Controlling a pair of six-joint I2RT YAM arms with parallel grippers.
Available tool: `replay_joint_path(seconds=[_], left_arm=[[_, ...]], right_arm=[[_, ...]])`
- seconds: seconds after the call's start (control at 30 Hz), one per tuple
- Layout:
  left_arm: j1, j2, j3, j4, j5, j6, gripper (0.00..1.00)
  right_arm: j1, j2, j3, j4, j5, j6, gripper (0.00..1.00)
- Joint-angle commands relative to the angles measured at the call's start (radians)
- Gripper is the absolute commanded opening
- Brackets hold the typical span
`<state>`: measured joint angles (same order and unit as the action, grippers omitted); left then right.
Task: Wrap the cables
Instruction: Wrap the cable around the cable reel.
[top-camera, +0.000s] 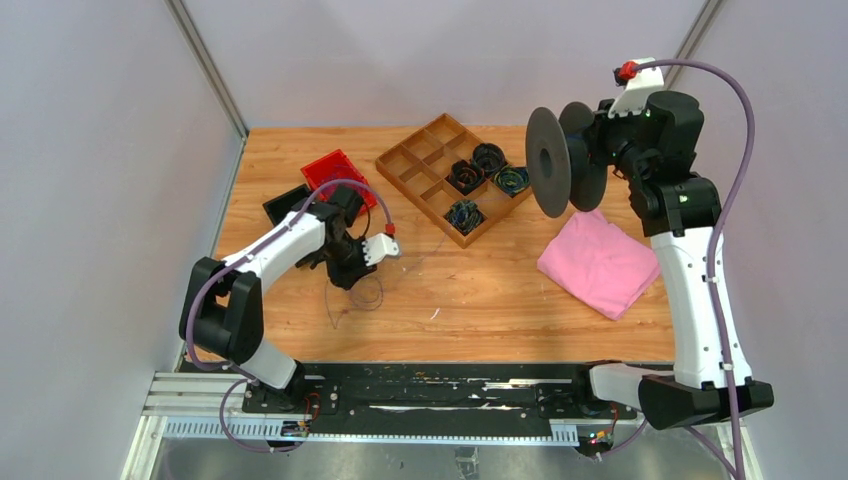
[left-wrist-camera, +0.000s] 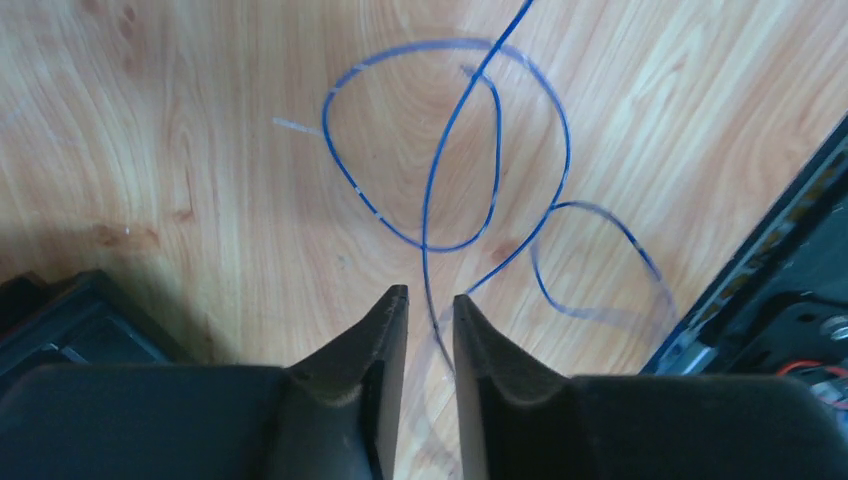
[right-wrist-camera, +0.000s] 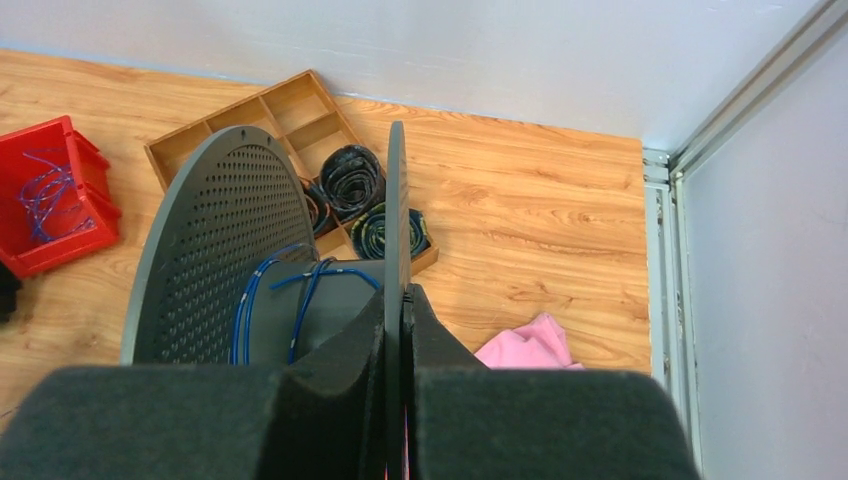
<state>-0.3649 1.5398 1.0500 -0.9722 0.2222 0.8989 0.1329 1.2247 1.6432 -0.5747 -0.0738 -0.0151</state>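
**Top view.** The tray (top-camera: 420, 165) stands on the table (top-camera: 500, 300), with coiled cables (top-camera: 489, 158) in four of its compartments. Left of the tray are a red bin (top-camera: 338, 172) and a black box (top-camera: 288, 203). To the tray's near left, the left arm (top-camera: 290, 240) reaches down to the table, and a loose cable (top-camera: 372, 296) lies under its tip. Right of the tray, the right arm (top-camera: 690, 250) holds a spool (top-camera: 548, 162) clear of the table. A pink cloth (top-camera: 600, 262) lies to the tray's near right.

**Left wrist view.** The left fingers (left-wrist-camera: 385, 335) stand narrowly apart. One strand of the loose cable runs through the gap, not visibly pinched. The rest lies in loops on the table.

**Right wrist view.** The right fingers (right-wrist-camera: 432, 340) are clamped on the spool's thin flange. A few cable turns (right-wrist-camera: 270, 300) sit on its core. The tray shows beyond the spool.
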Motion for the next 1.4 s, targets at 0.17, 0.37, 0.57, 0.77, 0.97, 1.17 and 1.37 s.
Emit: replay_joint_path(seconds=[0.17,0.37,0.57,0.77,0.97,1.17,1.37], left_arm=[[0.006,-0.020,0.193,-0.020,0.288,-0.057,0.48],[0.006,0.010,0.326,-0.020,0.402,-0.097,0.72],[0.001,0.043,0.380,0.131,0.489,-0.240,0.80],[-0.102,0.025,0.256,0.570,0.501,-0.436,0.82],[-0.190,0.142,0.203,0.961,0.515,-0.573,0.87],[-0.250,0.355,0.360,0.993,0.467,-0.634,0.88],[-0.289,0.485,0.455,1.030,0.458,-0.690,0.84]], right_arm=[[-0.011,0.013,0.049,0.045,-0.139,0.061,0.01],[0.000,0.012,0.071,0.023,-0.191,0.075,0.01],[0.009,0.019,0.082,0.013,-0.228,0.092,0.01],[0.012,0.040,0.120,-0.004,-0.266,0.131,0.01],[0.023,0.053,0.167,-0.034,-0.290,0.158,0.01],[0.033,0.049,0.175,-0.060,-0.240,0.156,0.01],[0.049,0.053,0.184,-0.087,-0.164,0.172,0.01]])
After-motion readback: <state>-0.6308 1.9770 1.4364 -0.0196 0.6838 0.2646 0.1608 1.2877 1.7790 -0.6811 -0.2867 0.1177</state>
